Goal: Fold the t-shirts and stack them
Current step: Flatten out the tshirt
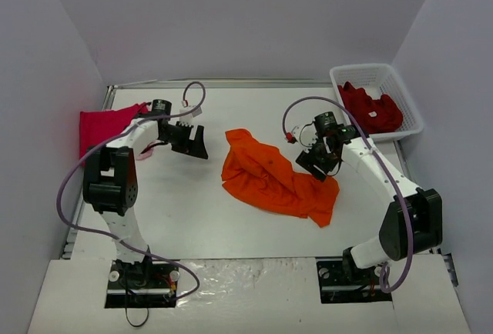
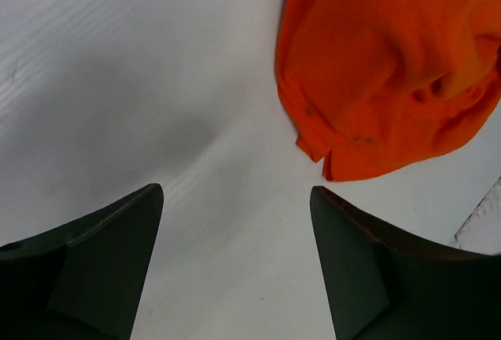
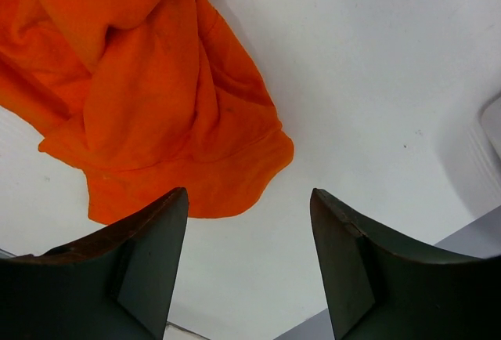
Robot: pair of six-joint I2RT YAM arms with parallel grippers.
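A bright orange t-shirt [image 1: 273, 176] lies crumpled in the middle of the table. My left gripper [image 1: 194, 148] hovers to its left, open and empty; in the left wrist view the gripper [image 2: 235, 199] sits over bare table with the orange t-shirt [image 2: 383, 66] ahead to the right. My right gripper [image 1: 313, 165] stands at the shirt's right edge, open with nothing between its fingers; in the right wrist view the gripper [image 3: 249, 199] has the orange t-shirt [image 3: 149, 105] ahead to the left, its hem just beyond the left finger. A magenta-pink t-shirt [image 1: 104, 126] lies at the table's left edge.
A white lattice basket [image 1: 362, 71] stands at the back right corner with dark red t-shirts [image 1: 370, 108] bunched inside. Grey walls close in the table on the left, back and right. Purple cables loop off both arms.
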